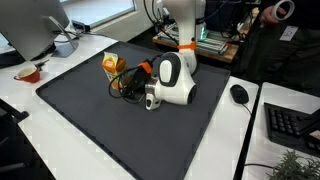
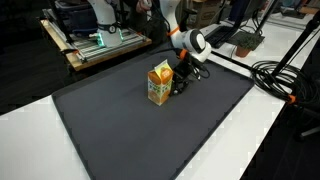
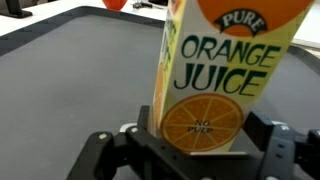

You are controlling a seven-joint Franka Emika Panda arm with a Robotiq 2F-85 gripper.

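The juice carton (image 2: 159, 84) stands upright on the dark mat (image 2: 120, 140), toward the far half of it in an exterior view; its long axis runs straight up, and its printed face with the orange slice fills the wrist view (image 3: 215, 70); the single arm bends down low beside it, so the gripper (image 2: 173, 85) comes at the carton from the side and close to the mat, not from above; the carton lies directly ahead of the gripper, along the line of its reach, with its lower part between the two fingers (image 3: 105, 152); the jaws stand wide, one finger on each side of the carton's base, and a thin gap seems to show on at least one side, so they look spread around it and not pressing; from the opposite side, the carton (image 1: 112, 66) shows just beyond the gripper (image 1: 122, 80), and a computer mouse (image 1: 239, 93) lies well apart, off the mat.
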